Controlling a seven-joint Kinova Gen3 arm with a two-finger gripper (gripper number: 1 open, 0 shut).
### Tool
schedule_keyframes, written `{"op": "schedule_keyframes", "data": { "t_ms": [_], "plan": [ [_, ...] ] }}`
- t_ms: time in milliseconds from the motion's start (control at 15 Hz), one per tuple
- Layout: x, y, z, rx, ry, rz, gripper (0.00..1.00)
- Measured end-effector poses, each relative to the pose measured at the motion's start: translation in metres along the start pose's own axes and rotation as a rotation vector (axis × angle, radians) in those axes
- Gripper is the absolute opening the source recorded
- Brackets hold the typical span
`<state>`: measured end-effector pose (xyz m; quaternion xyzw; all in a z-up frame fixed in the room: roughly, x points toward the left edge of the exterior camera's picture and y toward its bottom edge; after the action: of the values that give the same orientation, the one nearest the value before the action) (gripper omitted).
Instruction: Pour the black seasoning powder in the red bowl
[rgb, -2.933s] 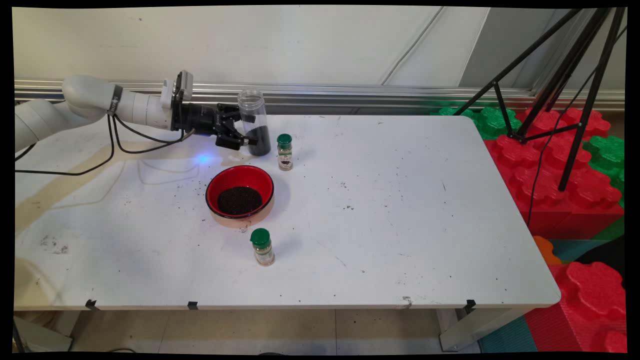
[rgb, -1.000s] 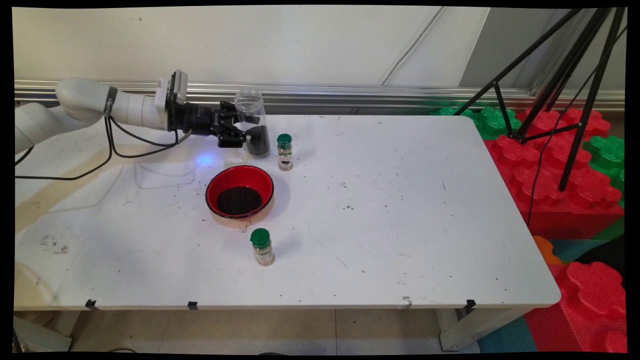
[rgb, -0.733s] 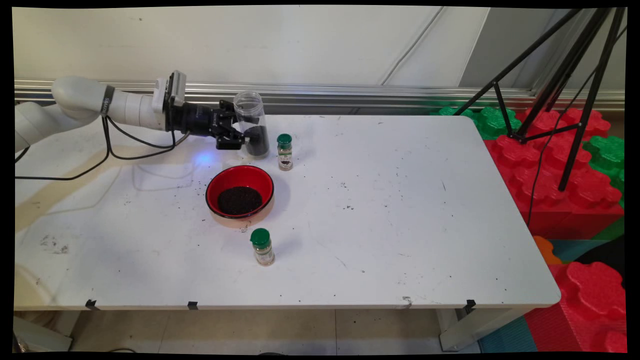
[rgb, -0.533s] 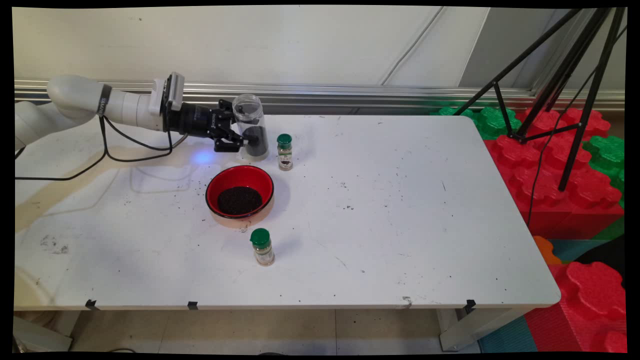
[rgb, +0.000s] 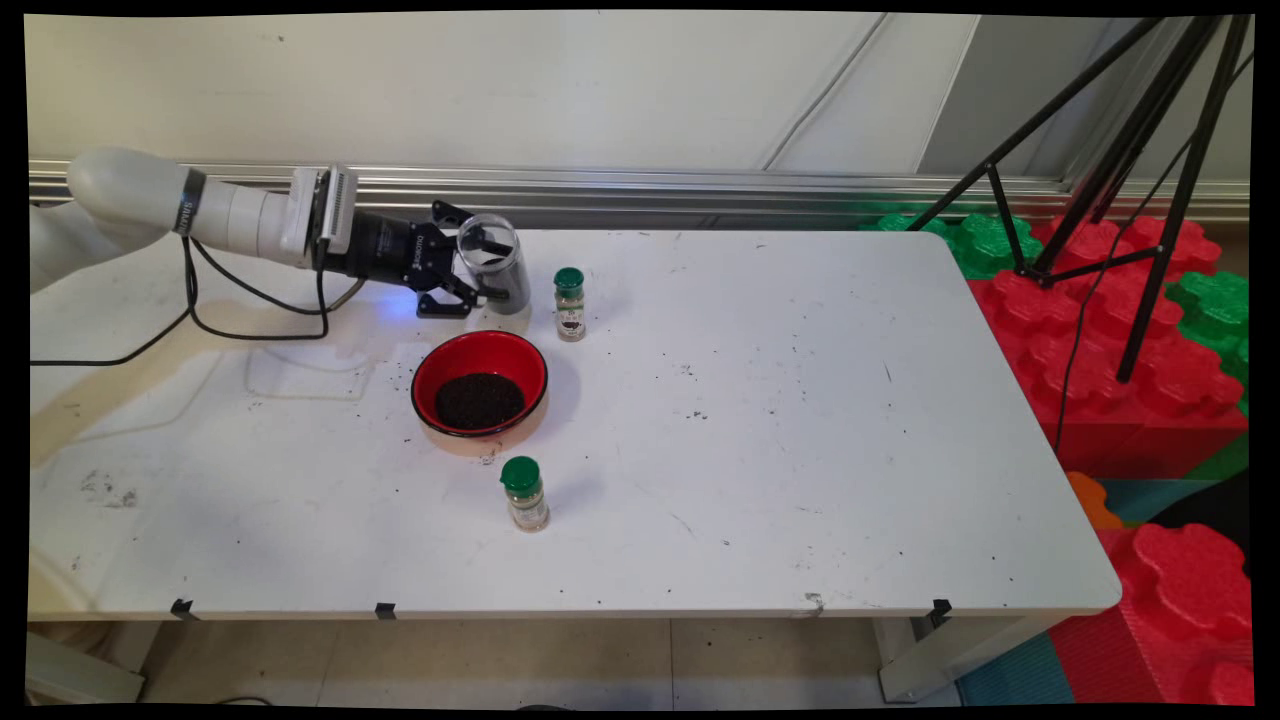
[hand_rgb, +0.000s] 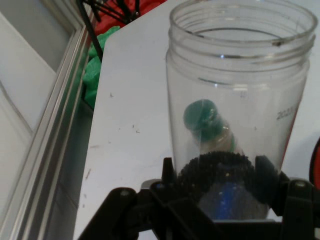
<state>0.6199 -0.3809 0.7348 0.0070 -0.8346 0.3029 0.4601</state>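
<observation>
Main view: we see the gripper (rgb: 484, 268) clamped on the clear jar (rgb: 497, 265) of dark grains, tilted above the tabletop's (rgb: 800, 420) far edge; red bowl (rgb: 480, 393) nearer; green-capped spice bottle (rgb: 570, 303) just beside.

The tabletop (rgb: 760, 420) is white with small dark specks and some pale brown marks at its left side. The bowl (rgb: 480, 385) is red inside with a black rim, and the grains in it are black. The jar (rgb: 497, 275) is clear, with black grains (hand_rgb: 225, 167) in it. Both spice bottles (rgb: 570, 304) (rgb: 525, 493) have green caps. The foam blocks (rgb: 1120, 330) are red and green. The gripper (rgb: 480, 270) is black.
</observation>
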Motion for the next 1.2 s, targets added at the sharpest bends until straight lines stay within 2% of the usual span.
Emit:
{"op": "schedule_keyframes", "data": {
  "t_ms": [667,1200],
  "plan": [
    [0.011,0.013,-0.005,-0.015,-0.059,0.32,0.0],
    [0.013,0.018,-0.009,-0.014,-0.101,0.519,0.0]
  ]
}}
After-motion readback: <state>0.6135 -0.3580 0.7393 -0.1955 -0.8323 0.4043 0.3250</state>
